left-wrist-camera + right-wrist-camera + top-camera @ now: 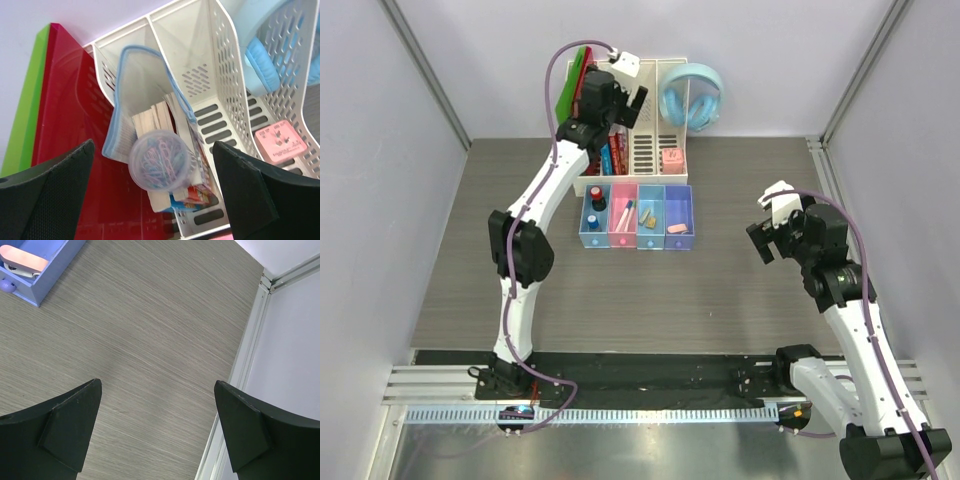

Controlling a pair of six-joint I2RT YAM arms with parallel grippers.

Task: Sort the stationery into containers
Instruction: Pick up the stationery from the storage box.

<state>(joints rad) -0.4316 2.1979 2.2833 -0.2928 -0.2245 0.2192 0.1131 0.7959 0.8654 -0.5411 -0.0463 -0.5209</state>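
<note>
The joined row of four trays (638, 244) stands mid-table. The left light blue tray holds the black red-topped stamp (597, 197) and the grey-blue round piece (592, 220). The pink tray holds the markers (623, 214). The third tray holds tan erasers (650, 216). The purple-blue tray (50, 282) holds the pink clip (677, 229), which also shows in the right wrist view (22, 257). My left gripper (616, 100) is open and empty over the white organizer, above a clear round tub of paper clips (159, 161). My right gripper (766, 236) is open and empty over bare table right of the trays.
The white slotted organizer (645, 150) stands behind the trays with books, a blue-trimmed pouch (137, 85) and a pink block (279, 145) inside. Red (70, 130) and green (22, 120) folders lean at its left. Light blue headphones (692, 97) hang at its right. A metal frame rail (250, 350) runs along the table's right edge.
</note>
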